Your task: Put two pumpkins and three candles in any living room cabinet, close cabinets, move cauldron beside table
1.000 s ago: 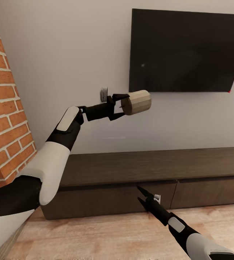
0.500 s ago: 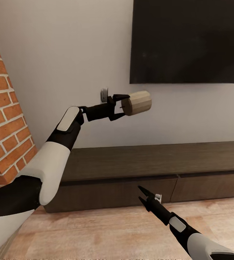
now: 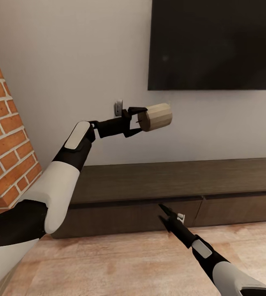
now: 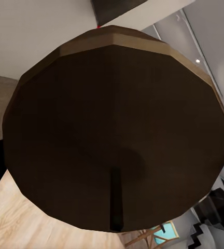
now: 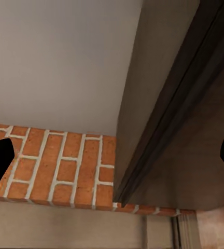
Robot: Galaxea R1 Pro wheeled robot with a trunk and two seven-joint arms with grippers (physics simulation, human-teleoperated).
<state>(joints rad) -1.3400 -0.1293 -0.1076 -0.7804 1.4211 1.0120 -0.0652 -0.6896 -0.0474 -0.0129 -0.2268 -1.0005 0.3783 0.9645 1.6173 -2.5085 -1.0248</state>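
Note:
A tan stubby candle (image 3: 158,116) lies on its side in the air in front of the wall, and my left gripper (image 3: 142,119) is shut on it. Seen from the left wrist, the candle's (image 4: 117,129) dark round end with its wick is very close. Below stretches the long dark-brown cabinet (image 3: 170,181), its front panels shut. My right gripper (image 3: 165,213) hangs low, just in front of a cabinet panel near the seam between two panels, open and holding nothing. From the right wrist, the right gripper (image 5: 114,158) looks along the cabinet's (image 5: 164,104) top edge. The pumpkins, cauldron and table are out of view.
A large black TV (image 3: 215,45) hangs on the grey wall above the cabinet. A brick column (image 3: 5,131) stands at the left. A small grey piece of the gripper sits at my left wrist. Wooden floor (image 3: 120,263) runs in front of the cabinet.
The camera has shifted, so the room sits differently in the picture. My right gripper has edged closer to the cabinet front. The left gripper keeps the candle in the same pose.

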